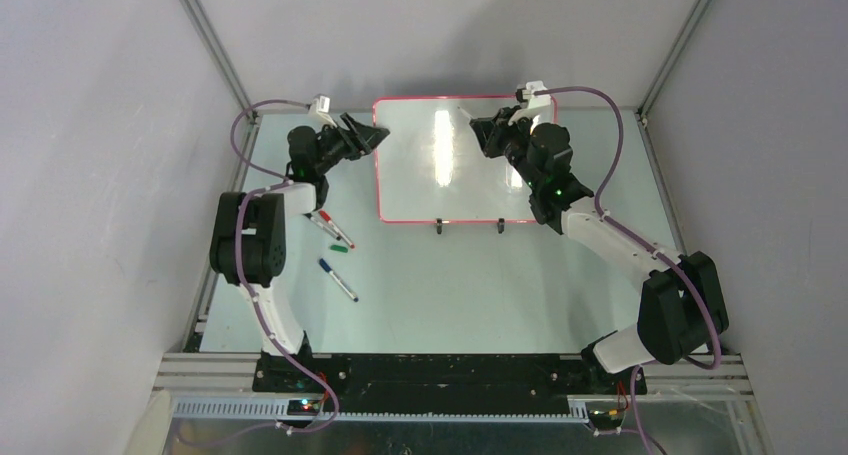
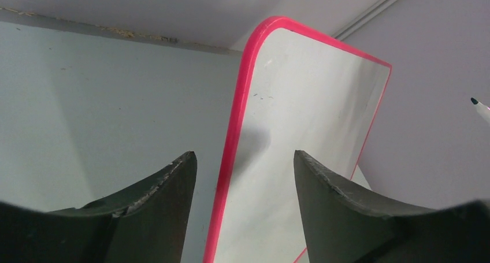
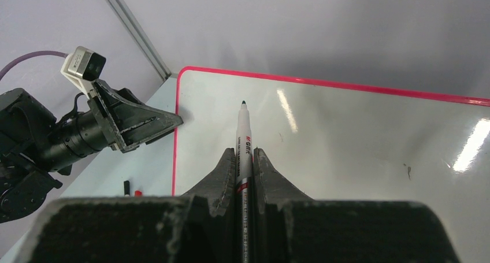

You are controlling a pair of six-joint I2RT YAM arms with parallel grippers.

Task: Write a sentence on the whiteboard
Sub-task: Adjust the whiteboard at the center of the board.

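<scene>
Whiteboard point(image 1: 420, 175): stands far centre on worktop point(image 1: 480, 285); I see no letters.
Left pincer point(image 1: 378, 135): spread astride its left rim, I judge to steady it.
Right pincer point(image 3: 244, 153): pinching marker point(image 3: 242, 130), tip aimed at the board for writing.
Spare markers point(image 1: 335, 240): near left.

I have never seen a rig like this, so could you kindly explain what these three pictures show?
These are two black-and-white robot arms bolted at the near edge of a table. The wide picture looks down from above; the other two come from a camera on each wrist. On the table are the whiteboard, which shows no writing, and some loose markers. The left gripper stands open, its fingers either side of the board's red left rim. The right gripper is shut on a marker, its tip pointing over the board.
</scene>
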